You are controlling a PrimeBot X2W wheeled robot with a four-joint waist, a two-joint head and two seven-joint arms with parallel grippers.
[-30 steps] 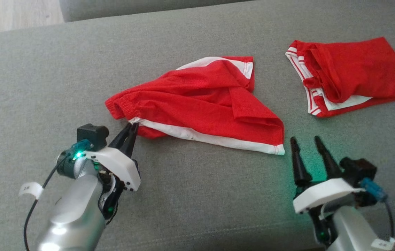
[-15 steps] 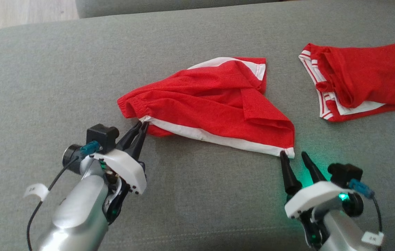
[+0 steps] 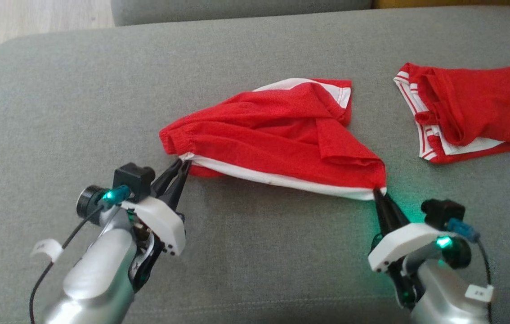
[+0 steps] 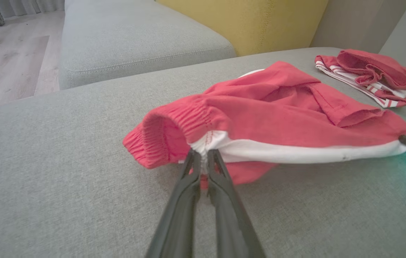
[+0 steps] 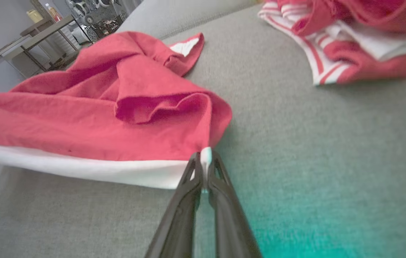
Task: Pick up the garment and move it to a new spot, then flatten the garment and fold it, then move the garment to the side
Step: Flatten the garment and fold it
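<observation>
The left gripper point(image 3: 183, 164) and right gripper point(image 3: 377, 192) are each clamping one end of the white stripe point(image 3: 282, 180) on the red shorts point(image 3: 264, 130) lying on the sofa point(image 3: 255, 261), probably to lift them stretched flat

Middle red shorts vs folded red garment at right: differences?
The red mesh shorts with a broad white band lie crumpled and spread wide; the folded red garment with thin striped trim is a compact stack. The shorts are pinched at both ends of the band by the left gripper and right gripper; the folded garment is untouched. Both are red and white, on the grey sofa cushion.
</observation>
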